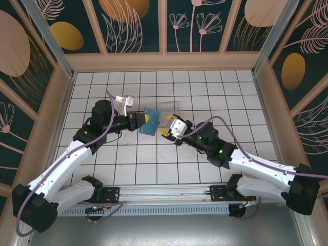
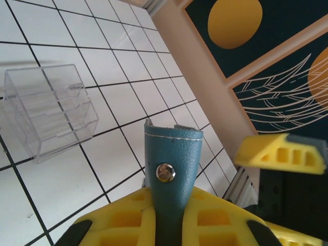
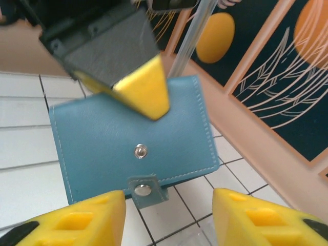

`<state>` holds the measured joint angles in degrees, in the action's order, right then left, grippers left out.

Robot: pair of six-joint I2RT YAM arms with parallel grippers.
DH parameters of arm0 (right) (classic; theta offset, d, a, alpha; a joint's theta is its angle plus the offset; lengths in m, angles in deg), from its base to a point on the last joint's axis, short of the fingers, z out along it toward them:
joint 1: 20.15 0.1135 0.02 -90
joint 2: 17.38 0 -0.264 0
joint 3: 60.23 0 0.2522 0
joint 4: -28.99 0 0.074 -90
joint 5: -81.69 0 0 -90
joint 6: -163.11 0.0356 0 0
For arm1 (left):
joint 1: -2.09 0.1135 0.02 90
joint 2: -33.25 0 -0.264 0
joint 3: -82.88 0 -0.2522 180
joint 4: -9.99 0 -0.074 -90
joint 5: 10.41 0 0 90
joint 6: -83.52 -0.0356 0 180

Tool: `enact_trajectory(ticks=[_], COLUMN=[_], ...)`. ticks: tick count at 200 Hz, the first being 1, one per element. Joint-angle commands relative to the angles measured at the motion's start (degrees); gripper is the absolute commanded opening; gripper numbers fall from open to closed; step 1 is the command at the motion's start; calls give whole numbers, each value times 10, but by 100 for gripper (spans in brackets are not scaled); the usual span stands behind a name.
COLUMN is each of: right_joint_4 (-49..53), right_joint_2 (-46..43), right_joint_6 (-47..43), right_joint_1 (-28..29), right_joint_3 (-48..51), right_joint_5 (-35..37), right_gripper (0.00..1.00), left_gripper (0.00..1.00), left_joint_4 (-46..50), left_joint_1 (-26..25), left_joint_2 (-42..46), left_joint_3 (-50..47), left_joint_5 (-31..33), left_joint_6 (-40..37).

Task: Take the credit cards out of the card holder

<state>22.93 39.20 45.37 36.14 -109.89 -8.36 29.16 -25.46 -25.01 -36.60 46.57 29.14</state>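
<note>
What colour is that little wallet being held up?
Teal-blue card holder, pale stitching; clearest in the right wrist view.

The left arm (image 1: 66, 159) and right arm (image 1: 256, 166) are white shells joined by black housings, each trailing a purple-grey cable (image 1: 109, 102) back from its claw. The left claw (image 1: 145, 122) and right claw (image 1: 167, 125) have dark grey bodies ending in yellow fingertips (image 3: 77, 225) with moulded pockets. A green light (image 1: 220, 151) glows behind the right claw.

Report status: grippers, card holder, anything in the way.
Left gripper shut on card holder, lifted off the table. Right gripper open, facing its undone snap tab. Clear stand behind, apart.
</note>
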Motion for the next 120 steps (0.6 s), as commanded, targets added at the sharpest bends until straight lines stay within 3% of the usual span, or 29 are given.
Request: enact_trajectory(ticks=[1,32,62,120], right_joint_4=[-62,-83,-77,-75], right_joint_2=[-22,16,63,51], right_joint_6=[105,222,323,343], right_joint_1=[-2,-1,-1,-2], right_joint_3=[-15,-54,-84,-79], right_joint_5=[-6,-14,22,-13], right_gripper=[57,66,72,69], left_gripper=[0,0,0,0], left_joint_4=[-39,-47,-50,-90], left_joint_1=[0,0,0,0], left_joint_2=[7,15,26,57], left_joint_3=[20,28,35,34], left_joint_5=[-16,-21,-25,-54], left_joint_6=[0,-3,-11,2])
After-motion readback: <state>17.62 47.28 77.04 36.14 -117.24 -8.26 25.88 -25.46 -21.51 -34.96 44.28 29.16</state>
